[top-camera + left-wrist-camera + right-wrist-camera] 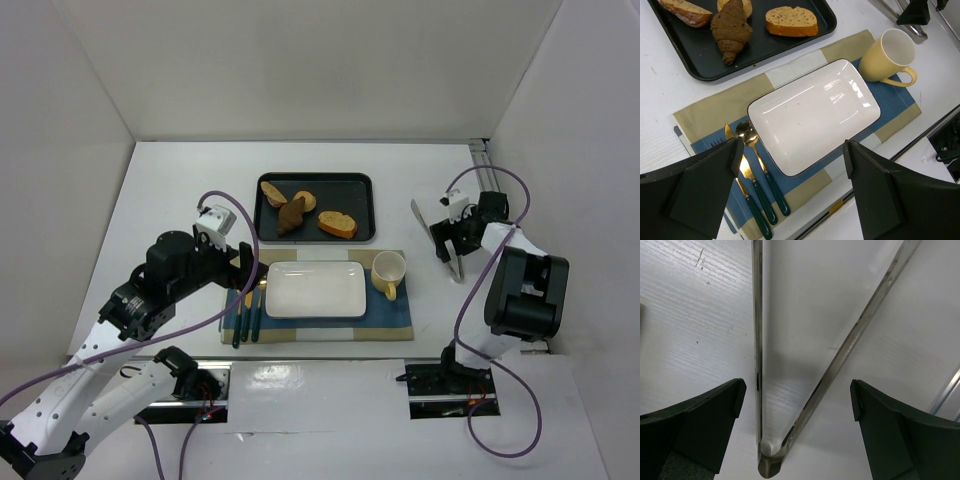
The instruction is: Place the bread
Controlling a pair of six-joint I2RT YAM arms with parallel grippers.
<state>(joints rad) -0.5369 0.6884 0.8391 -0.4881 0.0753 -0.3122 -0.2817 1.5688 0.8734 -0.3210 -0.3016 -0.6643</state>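
Observation:
The bread is a small round golden-brown piece on the black tray, between a dark brown chunk and an oval orange-crusted slice. In the left wrist view the bread peeks out behind the dark chunk. My left gripper hangs open and empty above the left end of the white plate. My right gripper stands open over metal tongs that lie on the table, hinge end between the fingers.
A yellow cup stands right of the plate on a blue and tan placemat. Gold cutlery with green handles lies left of the plate. A pale slice lies at the tray's left. White walls enclose the table.

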